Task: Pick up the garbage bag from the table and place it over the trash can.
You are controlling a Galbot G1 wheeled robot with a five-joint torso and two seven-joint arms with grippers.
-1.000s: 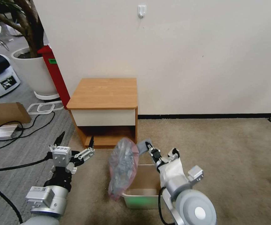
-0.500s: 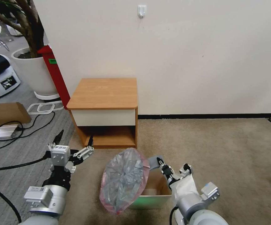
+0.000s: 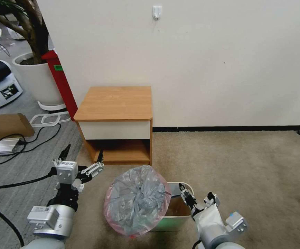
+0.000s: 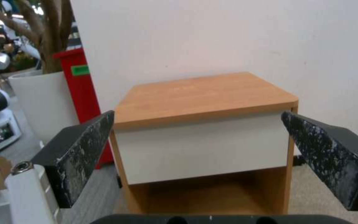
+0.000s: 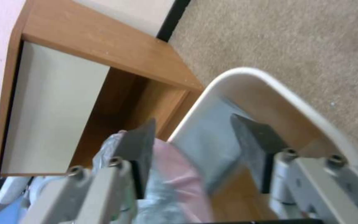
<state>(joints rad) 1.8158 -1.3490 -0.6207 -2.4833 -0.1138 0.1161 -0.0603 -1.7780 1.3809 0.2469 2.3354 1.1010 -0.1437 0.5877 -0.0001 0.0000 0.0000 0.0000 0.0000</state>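
Observation:
The garbage bag (image 3: 136, 202), crumpled grey film with a pinkish-red rim band, lies tilted over the left half of the trash can (image 3: 185, 187) and hangs past its left side. The beige bin stands on the carpet in front of the table (image 3: 115, 102), whose top is bare. My right gripper (image 3: 196, 197) hovers over the bin's open right part, fingers parted. In the right wrist view its gripper (image 5: 193, 123) straddles the bin's rim (image 5: 270, 84), with bag film (image 5: 175, 174) beside one finger. My left gripper (image 3: 82, 159) hangs open to the left, facing the table (image 4: 204, 93).
A red cabinet (image 3: 62, 81) and a large white plant pot (image 3: 36, 77) stand left of the table. Cables (image 3: 18, 145), a cardboard box (image 3: 6, 124) and a wire rack (image 3: 48, 119) lie on the grey floor at left. Beige carpet (image 3: 243, 166) stretches to the right.
My right arm drew back and down toward me, swinging the bag from hanging edge-on to lying face-up across the bin. Its fingers have parted. The left arm stayed put.

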